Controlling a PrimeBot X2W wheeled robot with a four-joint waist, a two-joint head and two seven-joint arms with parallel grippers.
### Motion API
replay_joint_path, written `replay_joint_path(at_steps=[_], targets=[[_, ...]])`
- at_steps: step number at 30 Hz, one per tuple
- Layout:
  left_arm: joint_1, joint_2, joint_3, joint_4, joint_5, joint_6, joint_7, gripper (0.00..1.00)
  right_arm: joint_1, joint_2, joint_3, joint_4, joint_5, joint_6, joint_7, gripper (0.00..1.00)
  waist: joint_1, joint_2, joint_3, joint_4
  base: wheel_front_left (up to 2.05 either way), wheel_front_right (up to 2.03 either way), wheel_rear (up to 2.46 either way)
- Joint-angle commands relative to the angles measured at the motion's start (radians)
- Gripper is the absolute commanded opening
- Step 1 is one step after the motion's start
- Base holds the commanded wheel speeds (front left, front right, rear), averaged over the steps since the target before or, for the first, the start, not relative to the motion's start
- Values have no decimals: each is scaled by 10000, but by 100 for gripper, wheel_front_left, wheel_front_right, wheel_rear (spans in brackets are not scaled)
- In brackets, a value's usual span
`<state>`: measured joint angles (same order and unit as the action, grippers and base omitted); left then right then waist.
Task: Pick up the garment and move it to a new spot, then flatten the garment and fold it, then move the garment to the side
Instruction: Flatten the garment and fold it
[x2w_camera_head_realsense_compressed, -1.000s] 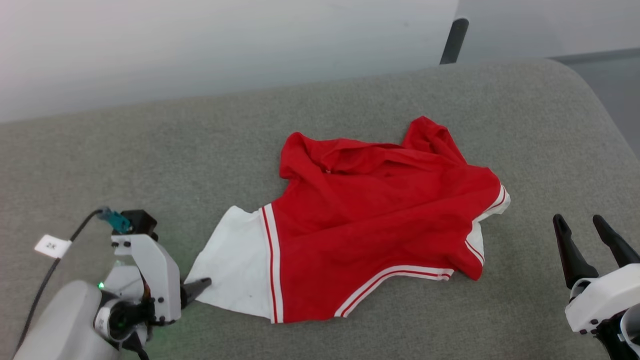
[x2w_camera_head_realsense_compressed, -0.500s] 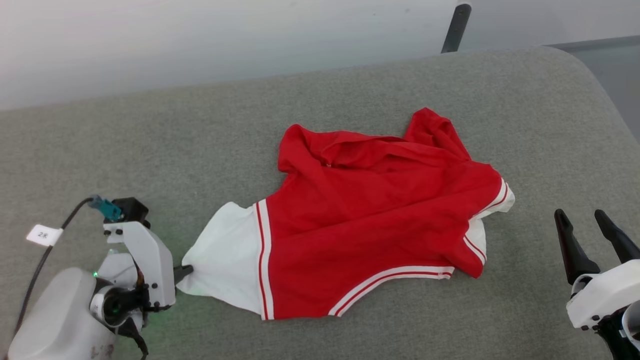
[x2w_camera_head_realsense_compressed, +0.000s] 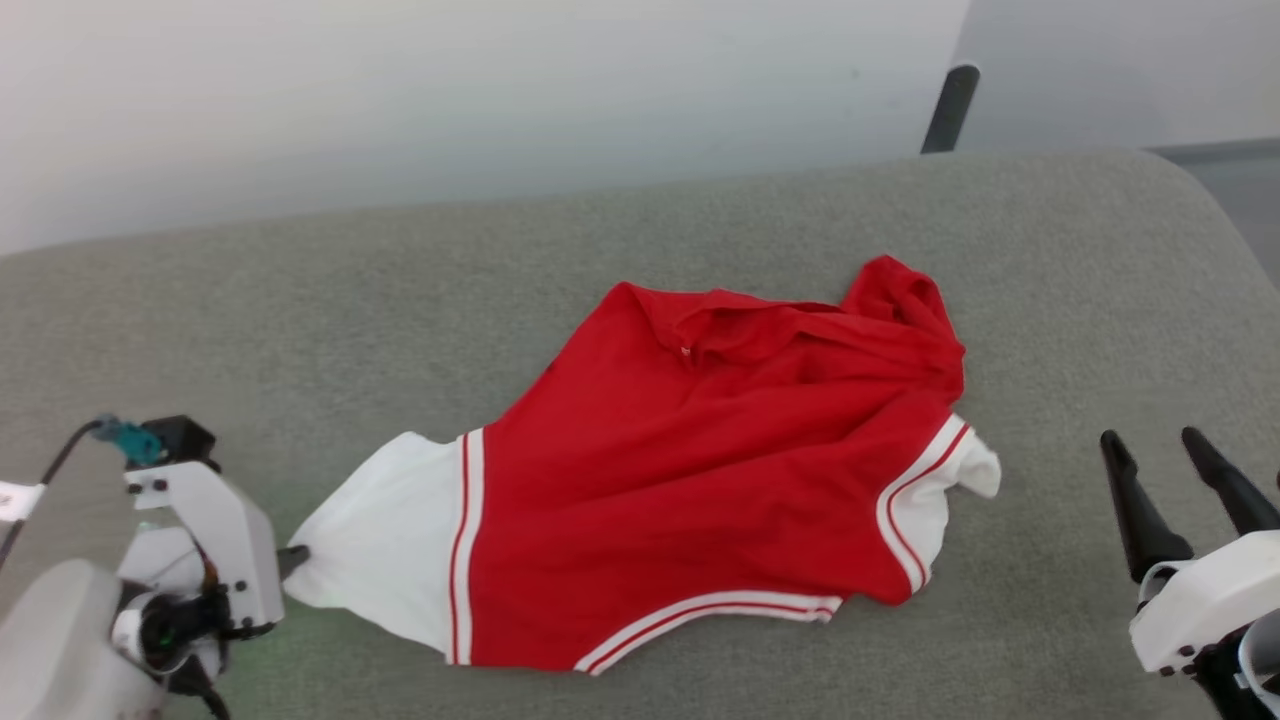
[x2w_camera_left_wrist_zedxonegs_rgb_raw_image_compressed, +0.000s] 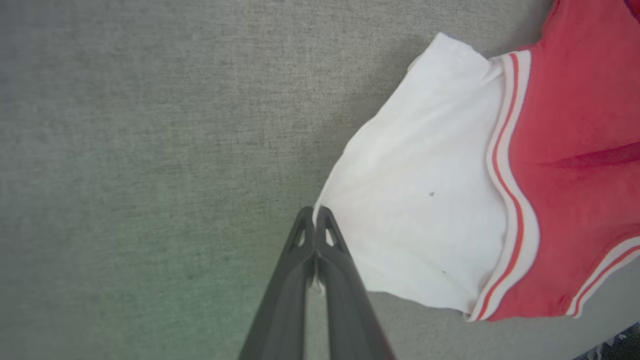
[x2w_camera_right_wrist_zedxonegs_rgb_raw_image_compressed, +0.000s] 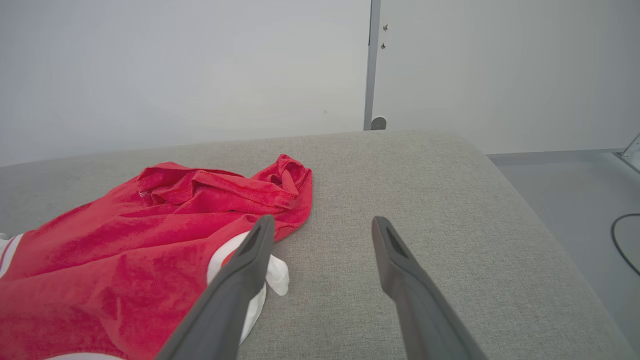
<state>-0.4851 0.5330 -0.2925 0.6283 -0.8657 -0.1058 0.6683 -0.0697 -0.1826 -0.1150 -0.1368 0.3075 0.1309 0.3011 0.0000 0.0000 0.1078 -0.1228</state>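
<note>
A pale wall (x2w_camera_head_realsense_compressed: 400, 100) rises behind the garment, past the far edge of the grey fabric-covered worktop (x2w_camera_head_realsense_compressed: 300, 300) on which it lies. The garment (x2w_camera_head_realsense_compressed: 700, 480) is a red shirt with white sleeves and red-and-white striped trim. It sits near the middle of the worktop, rumpled and partly spread, with its far side bunched into folds (no chest print shows from this side).

The left claw (x2w_camera_head_realsense_compressed: 292, 560) is at the garment's left end. In the left wrist view its two dark fingers (x2w_camera_left_wrist_zedxonegs_rgb_raw_image_compressed: 300, 260) are pressed together, clenched on the outer edge of the white sleeve (x2w_camera_head_realsense_compressed: 390, 540). A sliver of white cloth shows between them. That sleeve is drawn out to a point towards the claw and lies flat on the worktop.

The right claw (x2w_camera_head_realsense_compressed: 1150, 440) is to the right of the garment, apart from it, with its fingers spread wide and nothing between them. In the right wrist view one finger (x2w_camera_right_wrist_zedxonegs_rgb_raw_image_compressed: 250, 260) overlaps the other small white sleeve (x2w_camera_head_realsense_compressed: 975, 470) at the garment's right end, though I cannot tell that it touches.

Beyond the garment's far right corner, a dark post (x2w_camera_head_realsense_compressed: 948, 95) stands behind the worktop. Further right of the garment, a thin black cable (x2w_camera_right_wrist_zedxonegs_rgb_raw_image_compressed: 625, 245) lies on the floor (x2w_camera_right_wrist_zedxonegs_rgb_raw_image_compressed: 560, 185).
</note>
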Motion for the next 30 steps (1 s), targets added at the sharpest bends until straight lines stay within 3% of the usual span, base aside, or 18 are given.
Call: replay_joint_path(at_steps=[1,8,14,16,18,19,20,30], targets=[[177,176,67,-3,20,81,-69,0,178,-37,105,-16,69,-5,144,100,0,0,-230,220,0,0,0],[556,727,216,-84,197,291,-300,0,338,-123,478,81,233,-3,751,100,0,0,-498,457,0,0,0],[952,717,365,-51,-19,470,-428,0,416,-216,691,184,346,-3,1061,100,0,0,-624,606,0,0,0],[1043,622,448,0,-140,541,-481,34,414,-263,760,198,382,-3,1155,100,0,0,-655,644,0,0,0],[1116,578,463,4,-185,541,-530,50,444,-299,835,216,455,-3,1217,100,0,0,-699,682,0,0,0],[1138,553,507,-2,-242,550,-585,88,463,-331,883,229,470,-3,1281,100,0,0,-721,698,0,0,0],[1171,526,542,6,-284,566,-618,100,483,-360,936,240,488,-3,1304,100,0,0,-751,714,0,0,0],[1523,551,738,-506,-415,550,-1139,100,654,-412,1115,244,620,-3,1524,100,0,0,-1137,923,0,0,0]])
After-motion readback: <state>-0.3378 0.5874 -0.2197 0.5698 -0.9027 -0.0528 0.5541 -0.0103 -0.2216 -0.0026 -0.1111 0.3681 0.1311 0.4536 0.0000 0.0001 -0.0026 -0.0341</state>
